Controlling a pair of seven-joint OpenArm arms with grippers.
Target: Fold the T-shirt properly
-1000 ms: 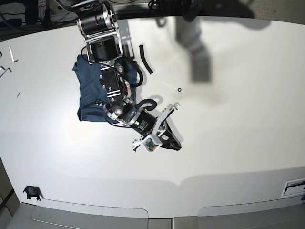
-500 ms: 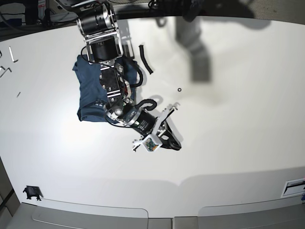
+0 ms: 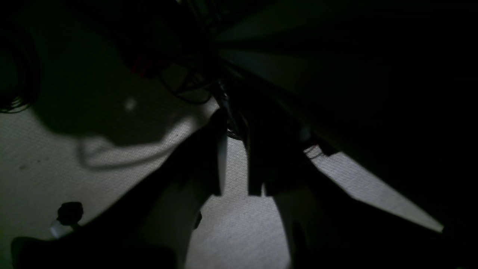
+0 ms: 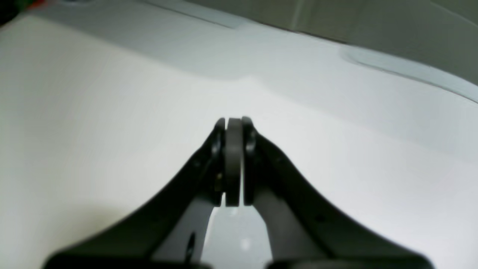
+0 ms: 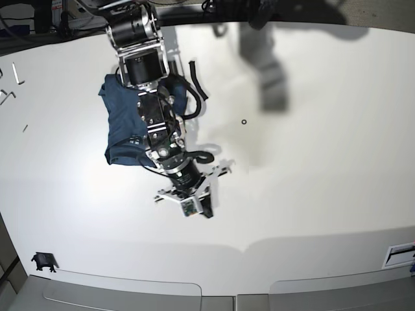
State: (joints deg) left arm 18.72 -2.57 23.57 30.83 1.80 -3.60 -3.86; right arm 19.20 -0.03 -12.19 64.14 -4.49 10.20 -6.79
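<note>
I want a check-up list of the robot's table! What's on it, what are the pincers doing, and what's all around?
Surface: white table, mostly bare, shadows at the far edge.
Job's things: dark blue T-shirt, bunched in a small heap, partly under the right arm.
Clutter: short black strip; tiny black ring; small black clip near the front corner.
Pincers: right pincer shut, holding nothing, over bare table. Left pincer in a dark spot, a gap between its jaws, nothing seen in it.
Cables: black cable looping along the right arm.
Surroundings: grey panels along the front edge.
</note>
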